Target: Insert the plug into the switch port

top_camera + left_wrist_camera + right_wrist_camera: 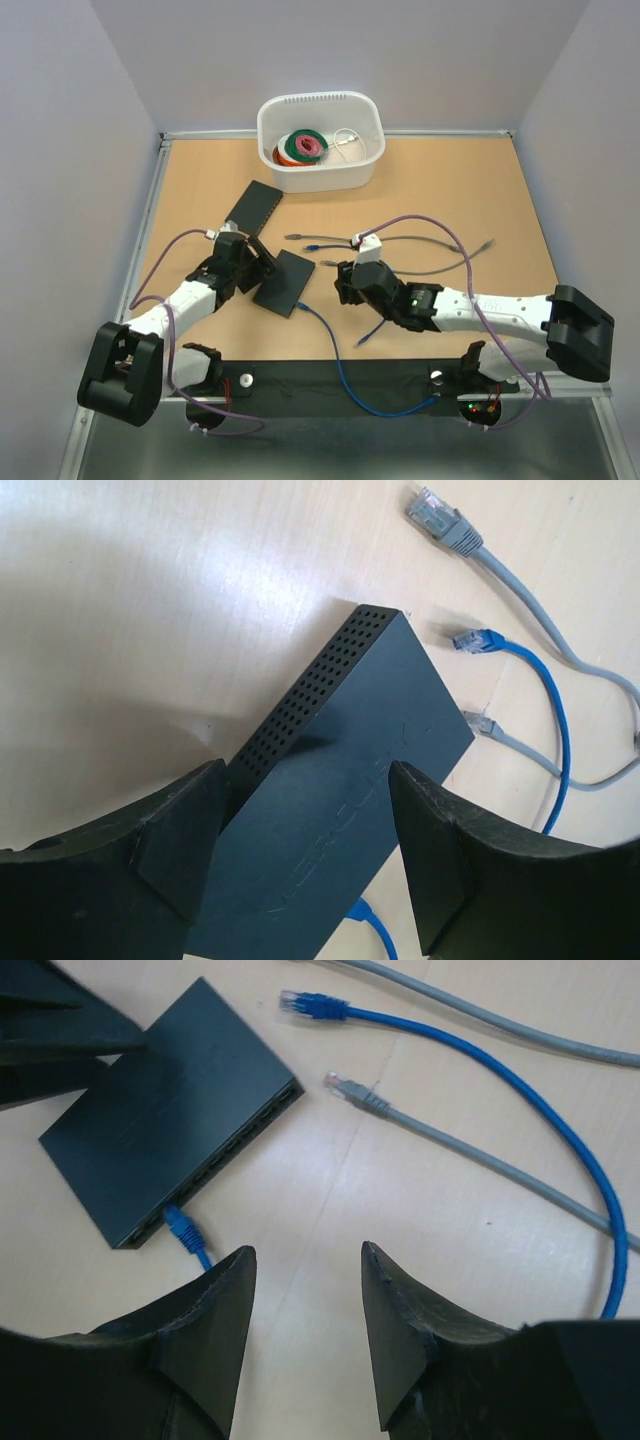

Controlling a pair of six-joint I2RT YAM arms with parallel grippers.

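Tan tabletop (450,190), pale walls around it. The blue plug (178,1222) sits in the switch (160,1110) front, at its 7 o'clock end. The left hand (308,775) straddles the switch with fingers wide; whether it grips is unclear. The right hand (307,1255) is half-spread and empty. At 12 o'clock, the bin (300,178) holds coiled rolls and a white cable.

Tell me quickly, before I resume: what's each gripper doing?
Left gripper: closed on the switch.
Right gripper: open, empty.

Dark grey rectangular network switch (375,705) with perforated side, flanked by black fingers (170,850) of left gripper (308,780), contact unclear, blue plug (478,641) and two grey plugs (440,515) laid beside on pale wooden table (150,600).
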